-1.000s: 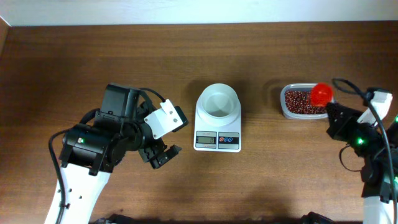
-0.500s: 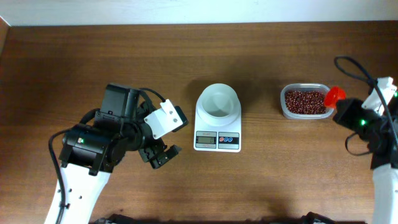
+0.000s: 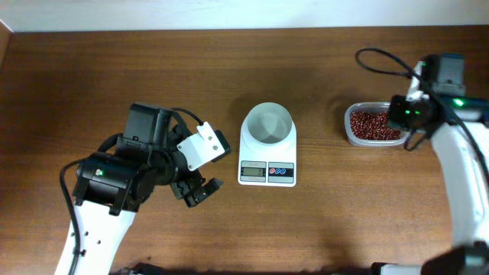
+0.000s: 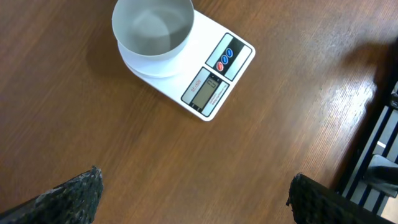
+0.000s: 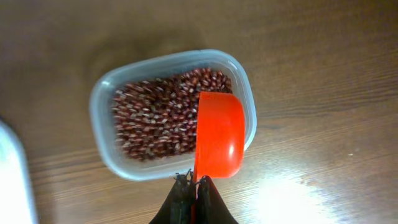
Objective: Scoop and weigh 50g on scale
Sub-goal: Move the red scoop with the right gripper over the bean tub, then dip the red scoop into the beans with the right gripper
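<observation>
- The scale [image 3: 267,149] stands mid-table, with a round white bowl [image 3: 268,124] on its platform. The inside of the bowl shows white. The display is too small to read.
- A clear plastic tub [image 3: 373,124] sits to the right of the scale, apart from it, and holds the beans [image 5: 155,118] in a loose heap.
- My right claw [image 5: 194,193] is closed on the handle of a red scoop [image 5: 219,134]. The scoop's cup hangs over the end of the tub farther from the scale. I cannot tell whether it carries any beans or touches the heap.
- My left claw [image 4: 193,202] hangs left of the scale, apart from it, jaws spread wide and holding nothing.
- The table [image 3: 344,214] is dark brown wood grain. A pale wall strip [image 3: 229,11] runs beyond the scale at the far edge.
</observation>
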Controlling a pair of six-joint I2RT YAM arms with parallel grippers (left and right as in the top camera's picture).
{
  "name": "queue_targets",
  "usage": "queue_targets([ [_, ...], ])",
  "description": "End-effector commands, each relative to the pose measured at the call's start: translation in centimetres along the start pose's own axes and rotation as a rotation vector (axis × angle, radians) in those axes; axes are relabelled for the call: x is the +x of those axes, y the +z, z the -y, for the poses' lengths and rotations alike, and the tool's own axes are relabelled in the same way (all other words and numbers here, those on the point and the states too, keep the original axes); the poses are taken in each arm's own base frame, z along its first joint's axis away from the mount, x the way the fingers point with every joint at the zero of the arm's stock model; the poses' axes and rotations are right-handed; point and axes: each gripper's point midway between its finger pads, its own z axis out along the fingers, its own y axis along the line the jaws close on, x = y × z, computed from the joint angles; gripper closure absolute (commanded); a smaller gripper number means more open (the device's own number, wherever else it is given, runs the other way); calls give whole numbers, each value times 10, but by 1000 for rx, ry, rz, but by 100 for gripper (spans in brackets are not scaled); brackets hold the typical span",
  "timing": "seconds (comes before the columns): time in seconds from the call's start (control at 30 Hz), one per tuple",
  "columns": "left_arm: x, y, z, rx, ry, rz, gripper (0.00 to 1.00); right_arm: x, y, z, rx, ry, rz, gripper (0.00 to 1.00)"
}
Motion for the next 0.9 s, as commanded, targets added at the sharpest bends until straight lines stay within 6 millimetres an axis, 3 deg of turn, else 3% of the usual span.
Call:
queue_targets([
  [0.0, -4, -6, -3, -17, -1, 17, 1, -4, 23, 8, 166, -64, -28, 96],
  [0.27, -4, -6, -3, -17, -1, 17, 1, 1, 66, 10, 268, -112, -94, 96],
  [0.6, -4, -6, -3, -17, -1, 17, 1, 11, 87, 8, 268, -127, -155, 96],
  [0.87, -4, -6, -3, -17, -1, 17, 1, 16, 93, -12, 140, -110, -175, 96],
])
